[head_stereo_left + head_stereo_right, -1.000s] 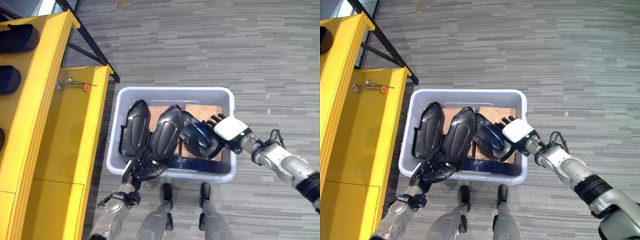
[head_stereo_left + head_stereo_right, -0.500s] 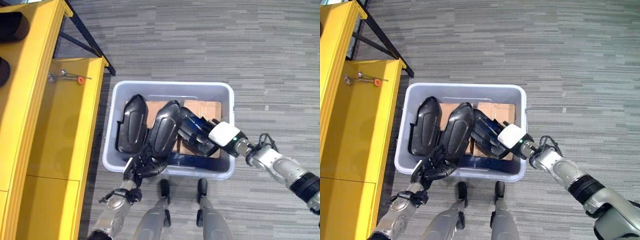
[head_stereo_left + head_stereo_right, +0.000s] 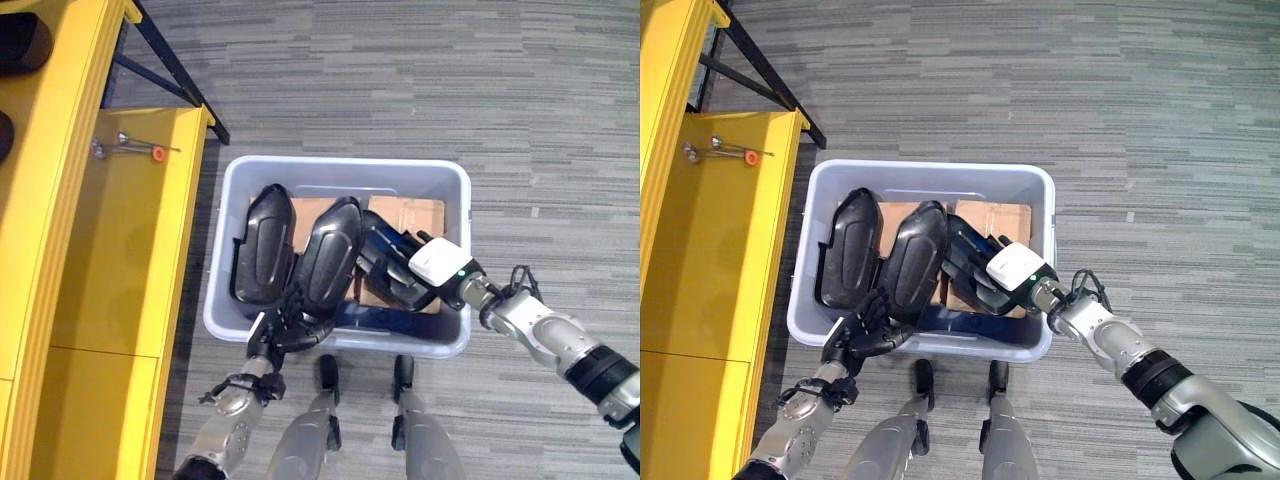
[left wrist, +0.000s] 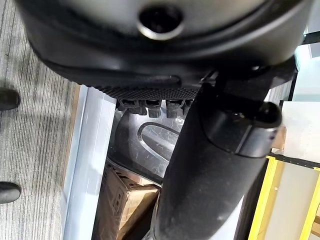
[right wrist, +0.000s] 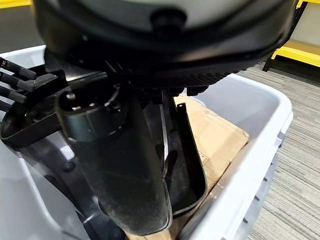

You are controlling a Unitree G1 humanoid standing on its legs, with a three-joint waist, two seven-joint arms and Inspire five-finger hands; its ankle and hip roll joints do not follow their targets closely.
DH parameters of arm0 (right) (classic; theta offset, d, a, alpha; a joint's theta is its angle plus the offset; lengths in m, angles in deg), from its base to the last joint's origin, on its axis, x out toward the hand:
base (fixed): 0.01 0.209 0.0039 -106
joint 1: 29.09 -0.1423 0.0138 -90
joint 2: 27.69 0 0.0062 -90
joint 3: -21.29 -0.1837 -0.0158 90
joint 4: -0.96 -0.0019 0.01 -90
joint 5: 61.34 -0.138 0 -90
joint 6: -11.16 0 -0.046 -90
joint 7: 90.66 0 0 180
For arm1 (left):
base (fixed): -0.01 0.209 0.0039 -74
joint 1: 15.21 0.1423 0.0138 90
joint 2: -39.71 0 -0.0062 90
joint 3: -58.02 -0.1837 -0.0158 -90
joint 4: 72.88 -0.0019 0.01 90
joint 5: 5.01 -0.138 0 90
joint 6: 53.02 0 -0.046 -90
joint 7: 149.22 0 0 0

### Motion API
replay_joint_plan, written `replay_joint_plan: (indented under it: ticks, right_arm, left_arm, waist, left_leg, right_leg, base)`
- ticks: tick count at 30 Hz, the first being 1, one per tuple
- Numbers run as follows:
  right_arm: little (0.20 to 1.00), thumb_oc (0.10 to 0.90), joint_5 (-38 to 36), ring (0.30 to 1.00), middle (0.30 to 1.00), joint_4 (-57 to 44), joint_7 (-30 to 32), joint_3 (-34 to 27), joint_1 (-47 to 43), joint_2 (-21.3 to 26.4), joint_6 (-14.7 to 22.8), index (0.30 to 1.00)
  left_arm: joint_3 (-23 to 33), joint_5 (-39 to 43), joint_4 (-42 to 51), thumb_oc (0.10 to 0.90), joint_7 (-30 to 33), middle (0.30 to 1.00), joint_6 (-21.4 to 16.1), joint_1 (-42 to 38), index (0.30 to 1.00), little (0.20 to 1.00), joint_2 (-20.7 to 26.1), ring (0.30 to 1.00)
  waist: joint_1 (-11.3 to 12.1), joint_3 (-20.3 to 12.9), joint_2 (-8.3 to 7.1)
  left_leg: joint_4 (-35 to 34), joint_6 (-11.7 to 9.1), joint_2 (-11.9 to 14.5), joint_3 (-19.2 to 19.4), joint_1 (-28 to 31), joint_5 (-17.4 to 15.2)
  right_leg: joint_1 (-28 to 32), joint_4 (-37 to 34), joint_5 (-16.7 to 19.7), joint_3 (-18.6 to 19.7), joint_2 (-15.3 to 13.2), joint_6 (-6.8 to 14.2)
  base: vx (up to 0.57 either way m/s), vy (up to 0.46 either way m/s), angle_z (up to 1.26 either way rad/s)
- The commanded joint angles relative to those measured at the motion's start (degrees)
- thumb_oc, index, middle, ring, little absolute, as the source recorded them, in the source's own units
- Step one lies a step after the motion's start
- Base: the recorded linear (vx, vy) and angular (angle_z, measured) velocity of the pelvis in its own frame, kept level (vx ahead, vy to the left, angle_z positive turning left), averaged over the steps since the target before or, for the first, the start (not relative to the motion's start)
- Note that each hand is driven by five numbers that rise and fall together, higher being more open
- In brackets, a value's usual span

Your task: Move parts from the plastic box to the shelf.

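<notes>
Now, shelf (image 3: 60,250): yellow, at my far left, close beside the box, a few small tools lying on its lower board
Left part (image 3: 262,255): black shell lying face up in the plastic box (image 3: 455,190), untouched
Middle part (image 3: 330,258): long black shell, its long axis running from the near wall up toward the far wall, leaning on the left part
My left hand (image 3: 868,330): at the near rim, right under that part's lower end, fingers spread open at its bottom edge
Right part (image 3: 385,272): dark shell tilted over the cardboard (image 3: 408,212)
My right hand (image 3: 432,265): white-backed, reaching in from the right, thumb and fingers spread open at the right part's edge
Deciding relation: the middle part stands straight ahead of my left hand, which is also the hand nearer the shelf, so I judge the lift goes up and leftward
</notes>
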Motion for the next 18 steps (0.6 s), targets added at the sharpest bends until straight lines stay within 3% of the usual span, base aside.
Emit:
replay_joint_plan:
  ticks: [1, 18]
  right_arm:
    - [1.0, 0.9, -3.6, 1.0, 1.0, -4.2, 4.4, -0.4, -7.9, 0.1, -0.9, 1.0]
    - [1.0, 0.9, -4.3, 1.0, 1.0, 2.3, 6.3, 0.2, -9.9, -0.9, -3.1, 1.0]
  left_arm:
    - [0.3, -0.4, 4.8, 0.9, 0.6, 1.0, -4.5, -1.5, 1.0, 1.0, 1.2, 1.0]
    - [0.7, 0.1, 5.3, 0.9, 2.1, 1.0, -5.3, -2.4, 1.0, 1.0, 1.4, 1.0]
  waist:
    - [0.4, -1.5, -2.08]
    - [1.0, 2.1, -1.32]
  left_leg:
    - [-0.2, -6.3, 7.5, 1.6, 3.5, -1.2]
    - [-0.1, -5.9, 6.9, 1.4, 0.0, -0.2]
  right_leg:
    - [0.1, 2.0, -1.9, -0.2, -4.7, 3.6]
    - [-4.6, 5.2, -2.6, 0.0, -5.2, 3.3]
  base:
    - [0.0, 0.0, 0.0]
    - [-0.01, 0.001, 0.01]
